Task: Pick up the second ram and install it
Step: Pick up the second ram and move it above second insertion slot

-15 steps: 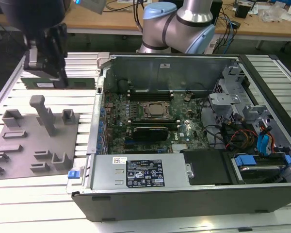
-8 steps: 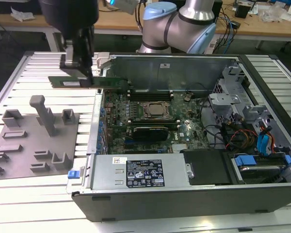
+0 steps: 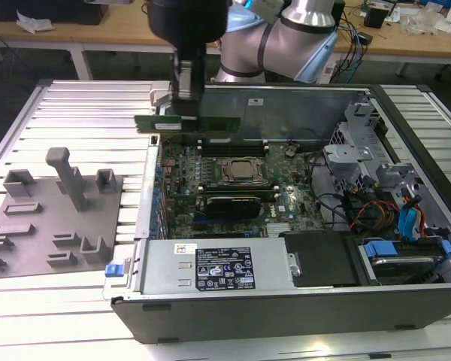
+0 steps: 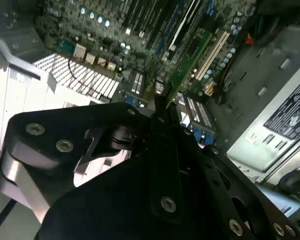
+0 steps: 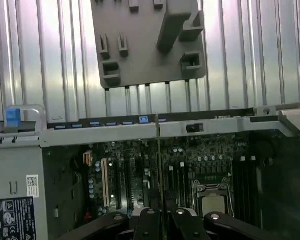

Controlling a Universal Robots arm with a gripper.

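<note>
We see the claw [image 3: 186, 113] clamped on one ram stick [image 3: 210, 123], held level, clear above the open case's [image 3: 286, 310] edge. One grey tray [image 3: 37, 248] lies beside the case.

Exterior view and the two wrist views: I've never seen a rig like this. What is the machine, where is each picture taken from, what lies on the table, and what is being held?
The silver and blue machine is a robot arm. Its black end effector is the part that grasps. The exterior view comes from a camera standing off the arm. Both wrist views come from cameras riding on the arm, looking past the end effector. On the ridged metal table lie an open computer case and a grey holder plate. The end effector is shut on a green memory stick, held level over the open case.
</note>
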